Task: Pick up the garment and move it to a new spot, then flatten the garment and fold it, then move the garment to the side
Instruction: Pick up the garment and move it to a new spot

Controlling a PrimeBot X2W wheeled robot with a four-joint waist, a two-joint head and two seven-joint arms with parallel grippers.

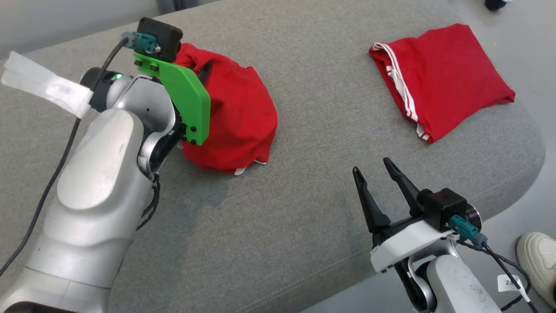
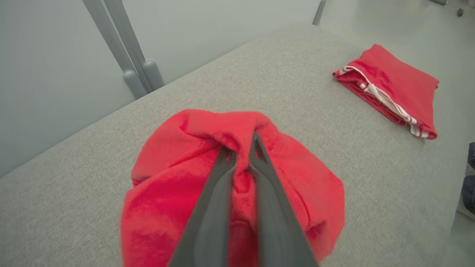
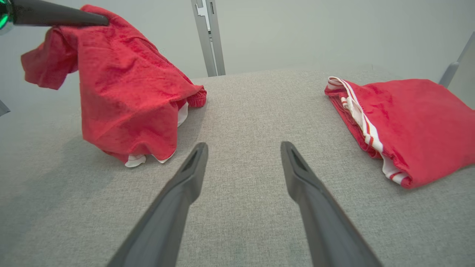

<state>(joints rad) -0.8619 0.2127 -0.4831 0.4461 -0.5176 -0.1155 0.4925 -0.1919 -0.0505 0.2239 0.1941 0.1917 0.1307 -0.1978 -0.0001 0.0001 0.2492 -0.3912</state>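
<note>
You are holding the crumpled red garment [image 1: 234, 117] with your left gripper [image 2: 243, 144], whose two fingers are pinching narrowly on a bunched ridge of cloth near the top of the heap. The garment is sitting well apart from the folded red piece [image 1: 443, 78] with white stripes, on the far side of the grey padded surface [image 1: 304, 195] from it. The pinched part is riding up off the padding and the rest is draping down like a tent. In the right wrist view the white-edged hem seems to be touching the surface, so I judge that you are only partway through the lift. Your right gripper [image 1: 371, 165] is hanging with its fingers spread wide and holding nothing. It is sitting nearer to the folded piece than the garment is, and on the robot's side of it. As for progress, you are working on the first step, the pick-up. Carrying the garment to a new spot is not yet done, as far as I can judge, and the flattening, the folding and the final move aside are all waiting. The folded piece is looking like a finished one already set aside, so you are probably best keeping the loose garment apart from it when you are laying it out.
</note>
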